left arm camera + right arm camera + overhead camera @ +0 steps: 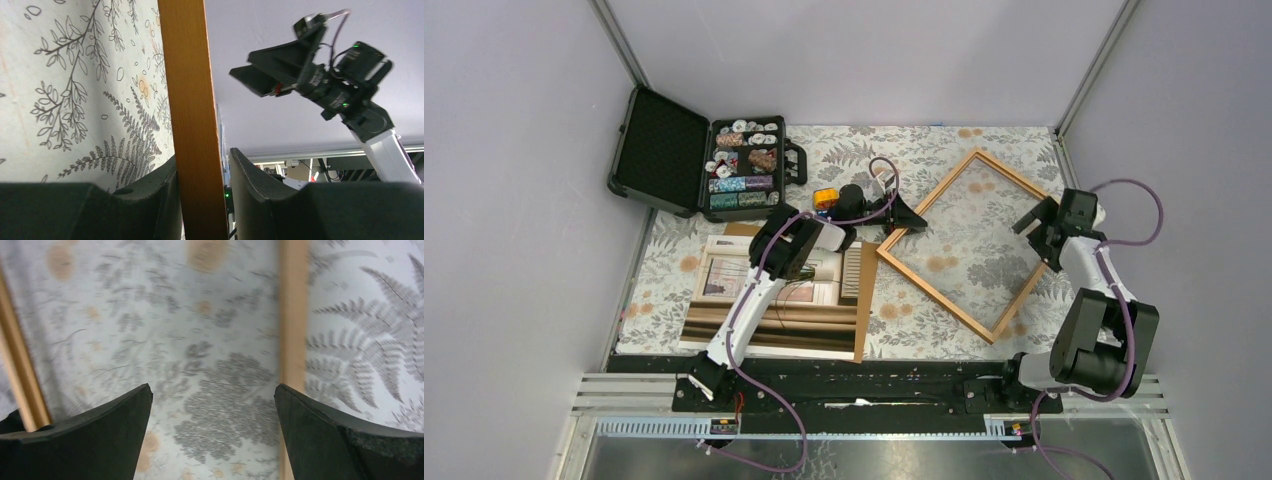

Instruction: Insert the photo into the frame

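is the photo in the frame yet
Out. Only tablecloth shows through the frame, and the photo lies flat to its left.

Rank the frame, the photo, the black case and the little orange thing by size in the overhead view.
1. frame and photo: look alike, and the left arm hides part of the photo.
2. black case, lying open: slightly smaller.
3. orange thing: by far the smallest.

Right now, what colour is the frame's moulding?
The frame is light orange-brown wood, clearest in the top external view.
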Robot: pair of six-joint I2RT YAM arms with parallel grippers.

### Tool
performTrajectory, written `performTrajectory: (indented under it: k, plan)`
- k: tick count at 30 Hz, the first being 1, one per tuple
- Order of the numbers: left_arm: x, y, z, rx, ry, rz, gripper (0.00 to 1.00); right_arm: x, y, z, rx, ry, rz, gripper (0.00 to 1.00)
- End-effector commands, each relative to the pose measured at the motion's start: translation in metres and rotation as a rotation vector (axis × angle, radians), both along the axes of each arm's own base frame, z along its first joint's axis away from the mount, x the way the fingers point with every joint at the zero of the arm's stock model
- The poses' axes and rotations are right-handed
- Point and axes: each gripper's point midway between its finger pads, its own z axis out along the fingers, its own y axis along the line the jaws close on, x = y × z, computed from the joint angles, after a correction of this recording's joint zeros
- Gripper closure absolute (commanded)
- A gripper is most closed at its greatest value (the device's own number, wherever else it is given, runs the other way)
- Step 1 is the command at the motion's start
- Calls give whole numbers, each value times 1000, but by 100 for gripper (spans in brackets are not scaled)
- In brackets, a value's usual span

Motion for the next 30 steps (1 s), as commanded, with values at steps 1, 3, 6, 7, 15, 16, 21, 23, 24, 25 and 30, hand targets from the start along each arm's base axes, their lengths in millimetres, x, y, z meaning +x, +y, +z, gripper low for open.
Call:
performTrajectory:
  k: [1, 3, 6, 7, 15, 16, 21, 23, 24, 25, 30]
  plan:
    - [0, 5, 38, -73, -99, -12, 60, -25, -22, -24, 44, 34, -160, 0]
    - [-2, 7, 43, -93, -96, -16, 60, -33, -30, -30, 23, 37, -190, 0]
    - [-5, 8, 53, -129, -93, -16, 61, -39, -37, -34, -1, 47, -203, 0]
    - [-5, 9, 54, -137, -91, -14, 61, -40, -37, -37, 6, 55, -198, 0]
    - [-13, 14, 77, -227, -130, -34, 66, -18, -3, -46, 195, -62, -71, 7]
    - [-14, 14, 79, -228, -139, -37, 67, -18, 0, -48, 204, -67, -61, 8]
    - [-14, 15, 78, -238, -134, -21, 72, -21, 3, -57, 220, -42, -54, 10]
    - [-15, 17, 79, -262, -127, -20, 73, -20, 3, -58, 225, -37, -49, 10]
    - [-15, 17, 80, -273, -126, -19, 71, -19, 3, -58, 226, -38, -47, 10]
    - [-15, 17, 80, -275, -125, -18, 65, -19, 3, -58, 225, -37, -48, 11]
    - [-13, 16, 73, -251, -114, -3, 52, -16, 0, -58, 211, -46, -49, 10]
